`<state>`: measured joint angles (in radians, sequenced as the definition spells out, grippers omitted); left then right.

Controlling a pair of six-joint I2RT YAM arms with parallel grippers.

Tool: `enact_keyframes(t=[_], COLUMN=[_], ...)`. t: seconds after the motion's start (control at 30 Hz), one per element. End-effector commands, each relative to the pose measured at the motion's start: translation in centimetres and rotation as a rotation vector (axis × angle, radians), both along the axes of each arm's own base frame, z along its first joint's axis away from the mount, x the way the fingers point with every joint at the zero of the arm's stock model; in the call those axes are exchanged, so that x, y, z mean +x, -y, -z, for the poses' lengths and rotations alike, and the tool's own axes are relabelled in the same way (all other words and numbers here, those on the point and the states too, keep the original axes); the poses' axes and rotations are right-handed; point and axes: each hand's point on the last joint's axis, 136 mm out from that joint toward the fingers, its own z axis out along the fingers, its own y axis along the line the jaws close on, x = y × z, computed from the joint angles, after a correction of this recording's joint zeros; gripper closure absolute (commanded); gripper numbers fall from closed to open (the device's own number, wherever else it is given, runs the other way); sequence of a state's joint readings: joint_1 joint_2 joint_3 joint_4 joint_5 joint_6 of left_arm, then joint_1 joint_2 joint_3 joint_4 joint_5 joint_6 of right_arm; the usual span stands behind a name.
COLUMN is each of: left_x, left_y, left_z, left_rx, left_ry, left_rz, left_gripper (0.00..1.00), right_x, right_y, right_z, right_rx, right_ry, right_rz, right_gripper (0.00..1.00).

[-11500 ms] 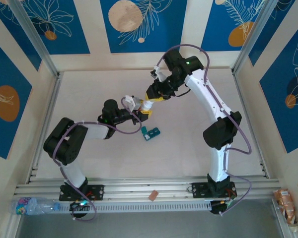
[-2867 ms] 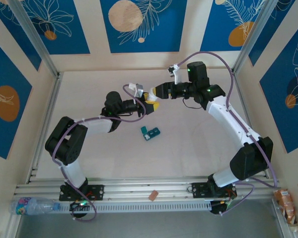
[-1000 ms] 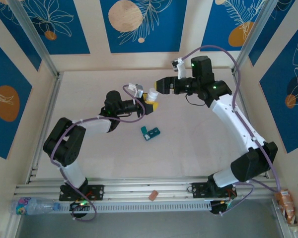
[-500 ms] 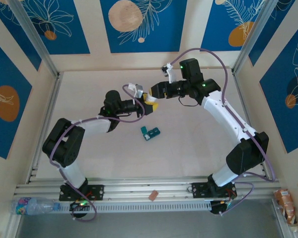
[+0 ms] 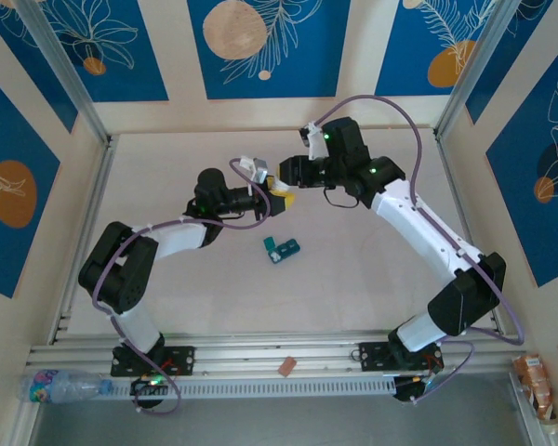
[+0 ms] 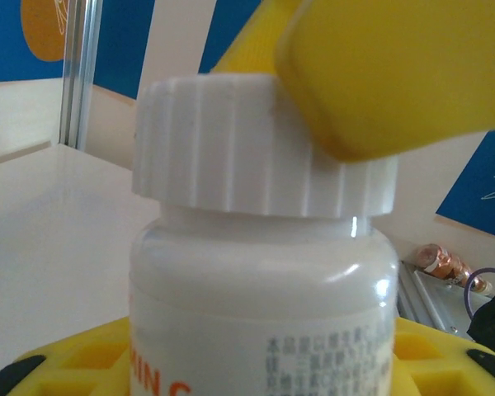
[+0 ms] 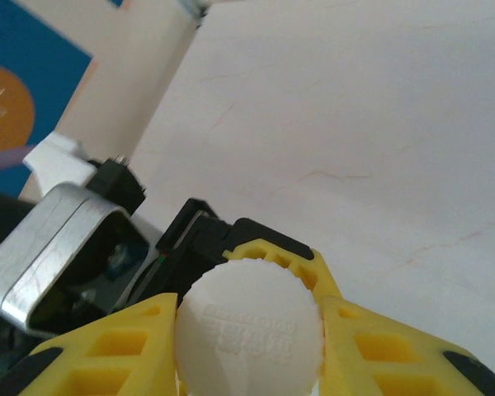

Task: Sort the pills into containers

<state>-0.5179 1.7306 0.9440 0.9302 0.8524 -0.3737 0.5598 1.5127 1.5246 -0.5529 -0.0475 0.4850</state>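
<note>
**Right gripper clamps bottle cap; organiser lies apart**

The right gripper [image 5: 283,183] is clenched on the white ribbed cap [image 7: 249,328] of a bottle [image 6: 262,289]. The left gripper [image 5: 277,202] grasps that bottle by its body, over the far middle of the table [image 5: 381,269]. The teal organiser [image 5: 282,248] lies on the table (touched by neither arm), near the joined grippers but apart from them, on the side toward the arm bases. A second ago the right gripper stood off to the bottle's right with its fingers spread; it has since moved in and closed. The organiser and the left gripper have kept their places.
</note>
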Motion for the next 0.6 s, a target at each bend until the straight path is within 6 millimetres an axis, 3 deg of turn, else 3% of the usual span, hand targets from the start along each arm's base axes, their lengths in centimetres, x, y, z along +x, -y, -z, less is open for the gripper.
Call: enact_keyframes(t=[0.0,0.13,0.27,0.57], left_x=[-0.3,-0.3,-0.2,-0.2], left_y=[-0.1,-0.2,-0.1,0.1], left_z=[-3.8,-3.4,-3.1,-3.2], left_rx=[-0.058,-0.050,-0.041,-0.050], left_ry=[0.106,0.108,0.106,0.122], left_rz=[-0.019,-0.028,-0.029,-0.011], left_gripper=[1.00,1.00,1.00,1.00], right_x=[-2.0,-1.9,-1.7,-2.6], right_y=[-1.3,-1.5,-0.9,2.4], right_z=[3.8,4.0,2.9,-2.3], right_rx=[-0.049,-0.042,-0.036,0.068], right_ry=[-0.141,-0.156,-0.139,-0.019], right_rz=[0.066,0.098,0.110,0.076], right_gripper=[0.65,0.63,0.56,0.25])
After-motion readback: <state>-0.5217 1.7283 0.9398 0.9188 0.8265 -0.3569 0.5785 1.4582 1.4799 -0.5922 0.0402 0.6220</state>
